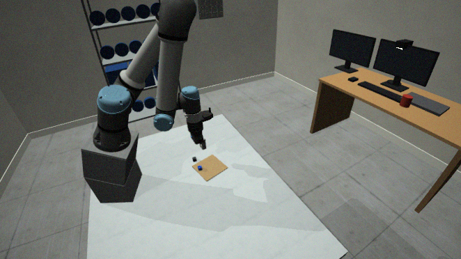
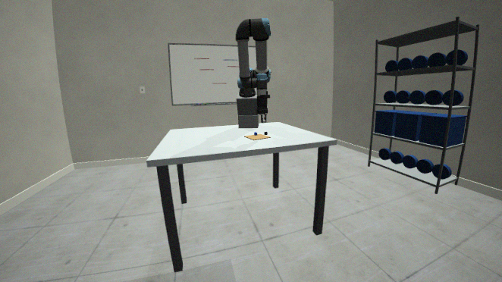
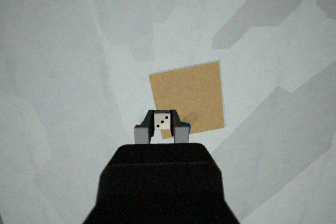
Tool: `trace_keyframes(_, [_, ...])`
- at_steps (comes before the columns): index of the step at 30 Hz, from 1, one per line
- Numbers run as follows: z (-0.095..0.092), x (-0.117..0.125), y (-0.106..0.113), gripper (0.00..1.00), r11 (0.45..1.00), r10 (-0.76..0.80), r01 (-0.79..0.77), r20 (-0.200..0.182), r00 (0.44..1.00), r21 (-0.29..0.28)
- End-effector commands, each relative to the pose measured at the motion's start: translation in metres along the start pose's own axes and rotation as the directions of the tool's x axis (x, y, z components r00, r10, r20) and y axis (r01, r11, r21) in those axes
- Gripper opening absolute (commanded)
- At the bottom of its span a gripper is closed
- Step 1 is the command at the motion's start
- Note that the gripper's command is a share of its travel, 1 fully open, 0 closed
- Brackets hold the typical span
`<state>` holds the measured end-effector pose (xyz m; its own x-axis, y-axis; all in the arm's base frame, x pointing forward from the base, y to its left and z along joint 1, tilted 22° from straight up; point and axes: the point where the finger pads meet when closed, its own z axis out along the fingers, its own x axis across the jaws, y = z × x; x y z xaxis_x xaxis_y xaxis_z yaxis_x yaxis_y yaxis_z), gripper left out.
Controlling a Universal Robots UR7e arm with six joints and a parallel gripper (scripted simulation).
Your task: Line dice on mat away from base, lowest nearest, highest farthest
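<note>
Dice first: the white die (image 3: 162,120) is up in the air, pinched between the gripper (image 3: 162,131) fingers, and the wrist cam shows three pips running diagonally across the face toward the camera. A cube has no real long axis, but its edges sit square to the finger pads. The blue die (image 1: 200,168) is on the tan mat (image 1: 213,169), close to the corner nearest the robot base (image 1: 104,176). The black die (image 1: 194,159) sits on the white table (image 1: 181,221) just off the mat's edge, on the side toward the arm.

View differences: only the wrist cam shows the white die and its pips; in the top view the gripper (image 1: 202,145) just looks like a dark tip hanging above the table, near the black die. The wrist cam barely shows the blue die, just a sliver of blue (image 3: 188,128) peeking past one finger, and I can't see the black one there at all. The exterior view shows the mat (image 2: 258,137) lying flat.

Gripper is closed partway, clamped on the white die, touching nothing else.
</note>
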<state>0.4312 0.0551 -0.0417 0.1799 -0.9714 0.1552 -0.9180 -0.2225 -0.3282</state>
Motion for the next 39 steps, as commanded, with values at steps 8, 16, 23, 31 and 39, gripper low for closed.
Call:
trace_keyframes(8, [-0.005, 0.054, 0.001, 0.4, 0.984, 0.176, -0.176, -0.004, 0.984, 0.01])
trace_keyframes(16, [-0.005, 0.054, 0.001, 0.4, 0.984, 0.176, -0.176, -0.004, 0.984, 0.01])
trace_keyframes(23, [-0.004, 0.054, 0.001, 0.4, 0.984, 0.176, -0.176, -0.003, 0.984, 0.01])
trace_keyframes(31, [0.0, 0.054, 0.0, 0.4, 0.984, 0.176, -0.176, -0.003, 0.984, 0.008])
trace_keyframes(39, [0.016, 0.054, 0.0, 0.4, 0.984, 0.176, -0.176, -0.003, 0.984, 0.008])
